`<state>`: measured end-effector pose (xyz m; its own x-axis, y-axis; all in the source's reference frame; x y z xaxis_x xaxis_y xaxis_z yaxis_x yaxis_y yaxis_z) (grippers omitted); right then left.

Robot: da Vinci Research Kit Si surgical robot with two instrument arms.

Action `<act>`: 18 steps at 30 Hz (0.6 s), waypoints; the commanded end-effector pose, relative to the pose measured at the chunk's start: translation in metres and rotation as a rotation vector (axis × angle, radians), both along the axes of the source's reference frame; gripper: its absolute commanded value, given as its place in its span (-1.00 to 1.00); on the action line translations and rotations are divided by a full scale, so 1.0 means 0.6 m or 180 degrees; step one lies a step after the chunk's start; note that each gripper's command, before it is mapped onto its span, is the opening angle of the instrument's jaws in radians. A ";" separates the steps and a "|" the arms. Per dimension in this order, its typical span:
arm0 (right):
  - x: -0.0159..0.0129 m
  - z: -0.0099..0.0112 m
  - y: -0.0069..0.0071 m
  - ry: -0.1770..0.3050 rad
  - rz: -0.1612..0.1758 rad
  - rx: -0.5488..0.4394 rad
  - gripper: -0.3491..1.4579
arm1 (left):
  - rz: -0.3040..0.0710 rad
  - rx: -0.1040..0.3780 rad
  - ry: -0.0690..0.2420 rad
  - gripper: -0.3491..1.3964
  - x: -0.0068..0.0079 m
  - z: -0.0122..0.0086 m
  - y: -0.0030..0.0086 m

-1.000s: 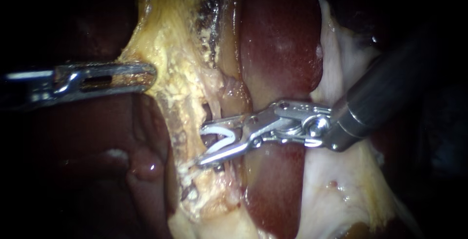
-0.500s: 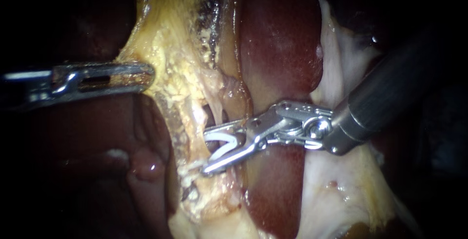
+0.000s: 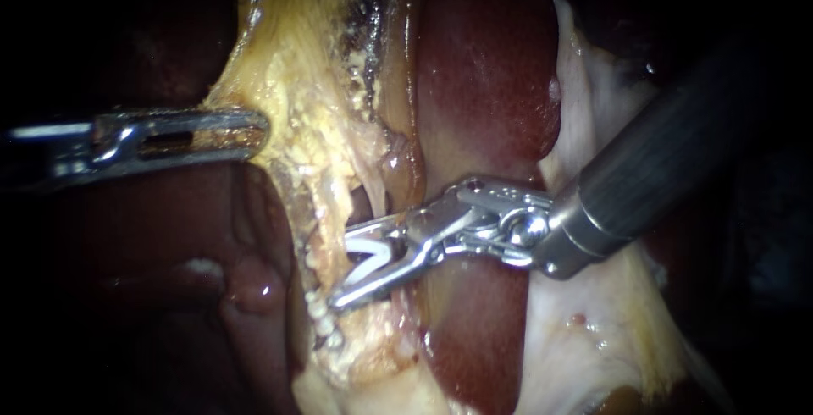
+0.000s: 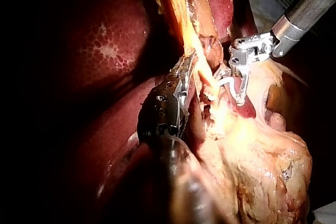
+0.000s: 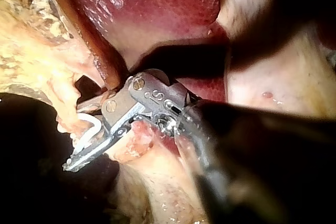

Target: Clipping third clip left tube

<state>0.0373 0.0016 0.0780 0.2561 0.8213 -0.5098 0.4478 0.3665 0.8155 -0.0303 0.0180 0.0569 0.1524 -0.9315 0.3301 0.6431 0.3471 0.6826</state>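
My right instrument (image 3: 339, 267) comes in from the right with its jaws standing apart and a white V-shaped clip (image 3: 373, 256) held between them. The jaws straddle the pale left tube (image 3: 334, 207) where it runs down through yellow fatty tissue (image 3: 296, 85). My left instrument (image 3: 246, 131) is shut on the edge of that yellow tissue and holds it out to the left. The right wrist view shows the clip (image 5: 90, 128) inside the jaws (image 5: 73, 139), against the fatty strand. In the left wrist view the left jaws (image 4: 188, 72) pinch the yellow strand, with the clip (image 4: 227, 81) just beyond.
Dark red liver (image 3: 483, 68) lies behind the right instrument's jaws. Pale whitish tissue (image 3: 593, 339) spreads under the right shaft (image 3: 660, 178). A second strand (image 3: 389, 182) runs just right of the left tube. Dark red tissue with a small nub (image 3: 254, 284) lies below the left instrument.
My right instrument has slid left and slightly down, carrying the clip further across the left tube. The left instrument and the tissue it holds have stayed still.
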 end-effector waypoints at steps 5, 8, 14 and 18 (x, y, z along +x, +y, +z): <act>0.0016 -0.0009 -0.0003 0.0114 -0.0089 0.0093 0.03 | -0.0016 -0.0001 -0.0007 -1.00 0.0004 0.0017 0.0002; 0.0028 -0.0011 -0.0004 0.0161 -0.0130 0.0120 0.02 | -0.0015 -0.0004 -0.0007 -1.00 0.0005 0.0022 0.0002; 0.0046 -0.0004 -0.0004 0.0154 -0.0136 0.0128 0.02 | -0.0016 -0.0004 -0.0006 -1.00 0.0005 0.0021 0.0002; 0.0052 -0.0002 -0.0004 0.0134 -0.0142 0.0158 0.02 | -0.0017 -0.0004 -0.0006 -1.00 0.0004 0.0021 0.0002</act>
